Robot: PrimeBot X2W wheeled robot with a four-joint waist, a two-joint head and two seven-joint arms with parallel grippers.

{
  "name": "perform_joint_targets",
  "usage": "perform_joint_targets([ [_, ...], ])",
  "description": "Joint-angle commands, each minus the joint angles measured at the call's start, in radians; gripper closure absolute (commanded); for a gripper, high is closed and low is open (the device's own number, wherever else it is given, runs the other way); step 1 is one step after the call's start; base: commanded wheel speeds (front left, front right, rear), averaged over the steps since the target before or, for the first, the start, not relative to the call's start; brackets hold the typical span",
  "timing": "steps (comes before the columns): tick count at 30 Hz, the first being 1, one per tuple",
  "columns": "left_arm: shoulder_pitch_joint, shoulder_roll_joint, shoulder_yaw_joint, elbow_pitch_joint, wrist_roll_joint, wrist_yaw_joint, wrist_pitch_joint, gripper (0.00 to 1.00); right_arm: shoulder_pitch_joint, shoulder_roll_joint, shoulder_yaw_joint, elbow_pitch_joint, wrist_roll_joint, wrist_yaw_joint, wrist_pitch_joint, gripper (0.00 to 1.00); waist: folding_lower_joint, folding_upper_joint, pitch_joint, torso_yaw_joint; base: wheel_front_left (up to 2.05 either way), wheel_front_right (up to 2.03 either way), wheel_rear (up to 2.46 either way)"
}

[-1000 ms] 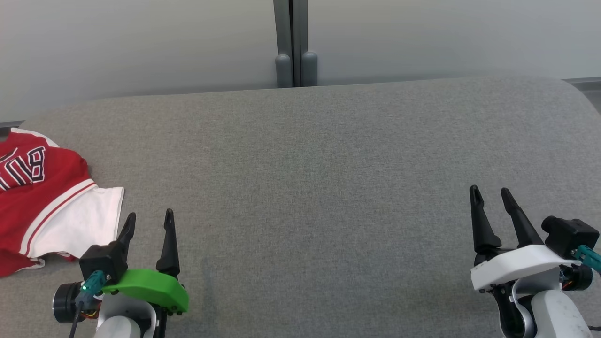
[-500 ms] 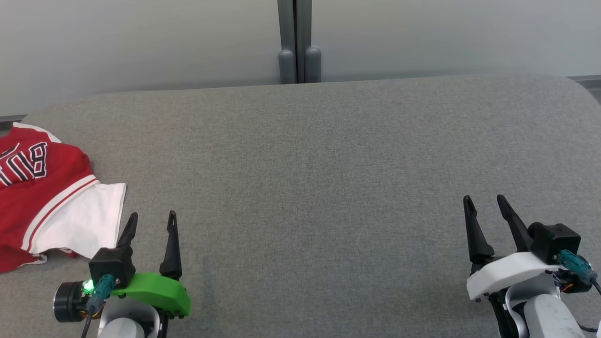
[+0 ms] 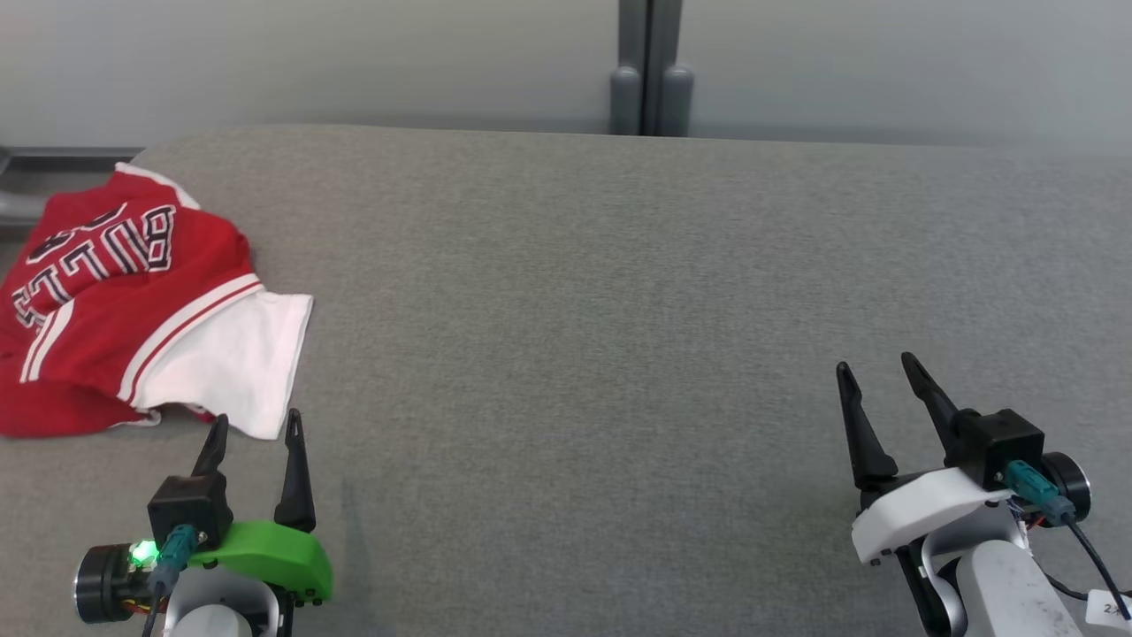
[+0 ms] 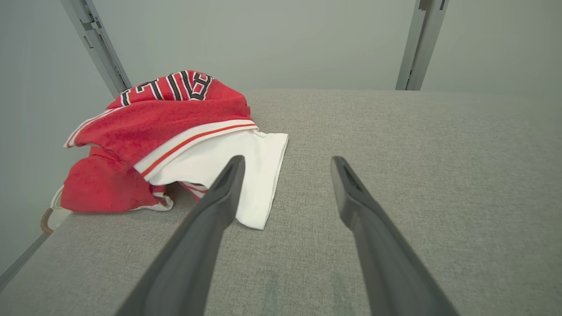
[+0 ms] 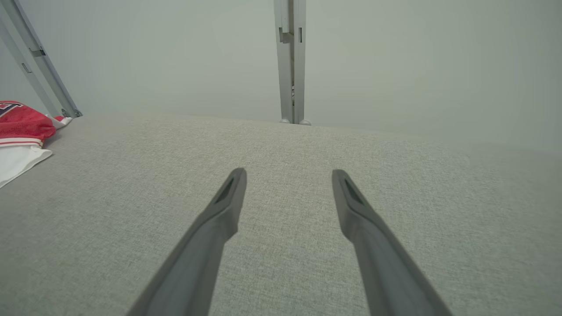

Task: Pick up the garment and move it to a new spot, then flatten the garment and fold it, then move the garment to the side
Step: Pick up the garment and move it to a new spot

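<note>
I have both grippers low over the grey pad (image 3: 575, 292), and both are empty. The left gripper (image 3: 256, 418) has its jaws spread wide, with part of the garment's white flap and bare pad showing in the gap between them in the left wrist view. Its outer finger (image 4: 219, 197) lines up over the white flap of the garment (image 3: 133, 292); I cannot tell whether the tip touches the cloth or hangs just above it. The other finger stands beside the flap's edge, clear of it.

The right gripper (image 3: 875, 363) is also wide apart, holding nothing, its fingers pointing across open pad, well apart from the garment.

The garment is a red jersey with black-and-white lettering and a white part. It lies bunched at the pad's left end, near the far corner, unfolded and crumpled, with the white flap spread towards my left gripper.
</note>
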State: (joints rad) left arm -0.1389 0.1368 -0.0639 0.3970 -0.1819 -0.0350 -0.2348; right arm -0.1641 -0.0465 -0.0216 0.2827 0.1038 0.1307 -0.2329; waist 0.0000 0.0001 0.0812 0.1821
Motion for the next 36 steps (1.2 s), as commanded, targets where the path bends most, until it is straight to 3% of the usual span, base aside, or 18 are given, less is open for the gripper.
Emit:
perform_joint_targets([
  [1, -0.016, -0.002, 0.012, 0.011, 0.022, -0.003, -0.009, 0.00, -0.018, -0.006, 0.007, 0.007, -0.020, 0.000, -0.010, 0.00, 0.0000, -0.0001, 0.029, 0.106, 0.00, 0.00, 0.00],
  [10, 0.004, -0.015, 0.088, 0.057, 0.090, -0.017, -0.025, 0.00, -0.054, -0.007, 0.064, 0.053, -0.069, 0.000, -0.026, 0.00, 0.0000, -0.0001, 0.041, 0.306, 0.00, 0.00, 0.00],
  [15, 0.025, -0.027, 0.153, 0.068, 0.112, -0.012, -0.033, 0.00, -0.086, -0.007, 0.115, 0.079, -0.095, 0.000, -0.035, 0.00, 0.0000, -0.0001, 0.057, 0.366, 0.00, 0.00, 0.00],
  [25, -0.057, -0.051, 0.220, 0.151, 0.026, -0.089, -0.030, 0.00, -0.135, -0.008, 0.125, 0.094, -0.119, 0.000, -0.034, 0.00, 0.0000, -0.0001, 0.125, 0.372, 0.00, 0.00, 0.00],
  [29, -0.164, -0.015, 0.185, 0.183, -0.024, -0.096, -0.030, 0.00, -0.168, -0.006, 0.114, 0.076, -0.147, 0.000, -0.034, 0.00, 0.0000, -0.0001, 0.192, 0.352, 0.00, 0.00, 0.00],
  [36, -0.372, 0.121, 0.072, 0.203, -0.204, -0.097, -0.030, 0.00, -0.247, -0.007, 0.134, 0.043, -0.195, 0.000, -0.034, 0.00, 0.0000, -0.0001, 0.339, 0.279, 0.00, 0.00, 0.00],
])
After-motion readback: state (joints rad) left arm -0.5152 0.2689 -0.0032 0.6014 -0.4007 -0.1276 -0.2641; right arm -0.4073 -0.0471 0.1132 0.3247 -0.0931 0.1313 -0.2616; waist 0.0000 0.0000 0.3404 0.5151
